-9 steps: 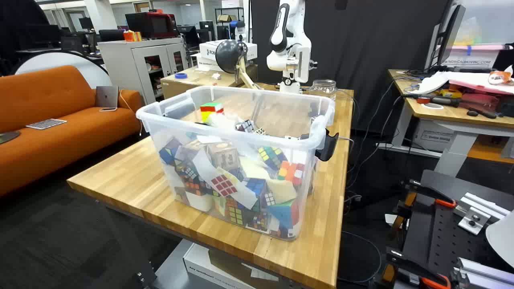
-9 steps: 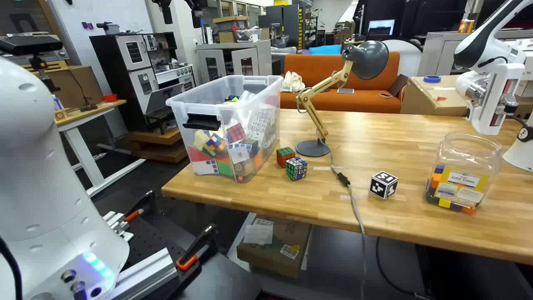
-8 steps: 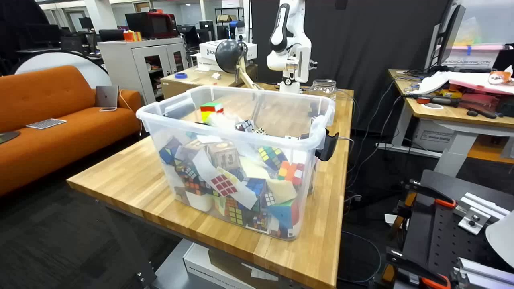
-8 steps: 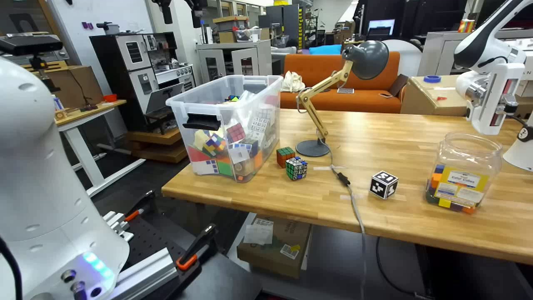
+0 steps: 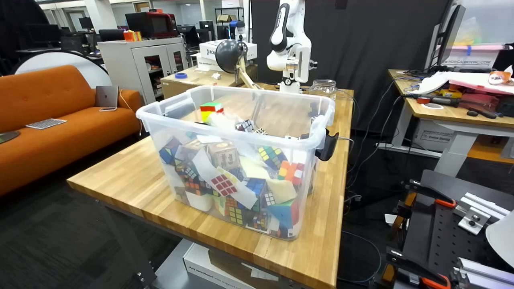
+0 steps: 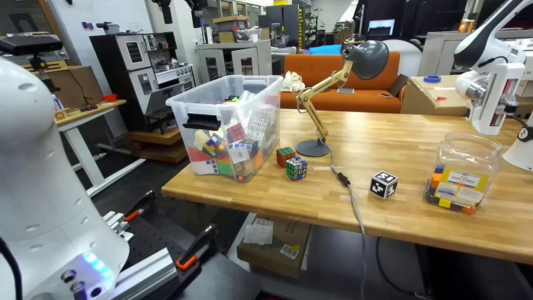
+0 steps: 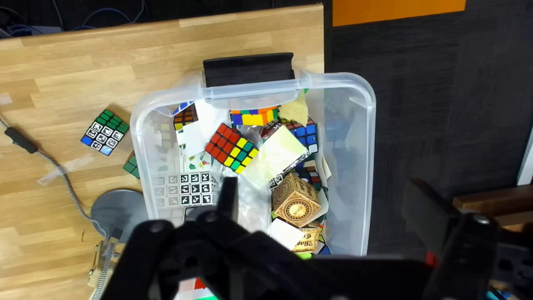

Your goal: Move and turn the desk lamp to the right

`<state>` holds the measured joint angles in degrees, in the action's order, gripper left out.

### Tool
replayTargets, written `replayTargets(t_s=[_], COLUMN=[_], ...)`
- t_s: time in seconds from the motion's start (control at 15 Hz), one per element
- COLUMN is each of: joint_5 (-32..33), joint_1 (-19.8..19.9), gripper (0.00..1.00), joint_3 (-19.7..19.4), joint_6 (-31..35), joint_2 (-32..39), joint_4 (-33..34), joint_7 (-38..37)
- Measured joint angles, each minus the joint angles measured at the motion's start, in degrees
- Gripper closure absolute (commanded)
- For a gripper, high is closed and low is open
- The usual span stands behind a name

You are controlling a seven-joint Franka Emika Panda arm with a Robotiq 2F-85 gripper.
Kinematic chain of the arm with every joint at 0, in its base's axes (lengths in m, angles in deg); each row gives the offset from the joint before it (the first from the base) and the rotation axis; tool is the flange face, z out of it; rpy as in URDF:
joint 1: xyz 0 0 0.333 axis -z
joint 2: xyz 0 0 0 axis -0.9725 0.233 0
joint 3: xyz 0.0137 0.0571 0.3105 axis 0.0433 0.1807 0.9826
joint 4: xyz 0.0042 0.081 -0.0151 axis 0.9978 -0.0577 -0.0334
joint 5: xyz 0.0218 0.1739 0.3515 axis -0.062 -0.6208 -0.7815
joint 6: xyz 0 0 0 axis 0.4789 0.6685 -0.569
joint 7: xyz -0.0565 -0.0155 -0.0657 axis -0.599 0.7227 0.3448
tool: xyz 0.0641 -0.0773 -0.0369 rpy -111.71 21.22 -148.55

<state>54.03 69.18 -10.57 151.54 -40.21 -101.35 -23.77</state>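
Note:
The desk lamp (image 6: 368, 60) stands upright on the table, with a dark grey bowl head, a jointed tan wooden stem and a round grey base. In an exterior view its head (image 5: 230, 56) shows behind the bin, with its lower part behind the bin's clear wall. In the wrist view the lamp's base (image 7: 116, 208) and part of its stem show at the lower left, outside the finger gap. My gripper (image 7: 325, 182) is open and empty above the bin. Its two black fingers (image 6: 181, 18) hang at the top edge of an exterior view, well apart from the lamp.
A clear bin (image 6: 225, 106) full of puzzle cubes stands beside the lamp. Two cubes (image 6: 296, 168) lie between bin and lamp. A grey cord (image 6: 353, 204) runs from the lamp over the table edge. A marker cube (image 6: 384, 184), a jar (image 6: 464, 175) and another robot arm (image 6: 495, 87) stand farther along.

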Motion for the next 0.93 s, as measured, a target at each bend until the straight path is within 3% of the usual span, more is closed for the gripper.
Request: replayTargets(t_s=[0.53,0.93], joint_5=[0.0,0.5], joint_1=[0.2,1.8], gripper=[0.0,0.0], joint_3=[0.0,-0.2], joint_6=[0.5,7.4], joint_2=[0.6,11.5], joint_4=[0.0,4.4], joint_7=[-0.1,-0.3])
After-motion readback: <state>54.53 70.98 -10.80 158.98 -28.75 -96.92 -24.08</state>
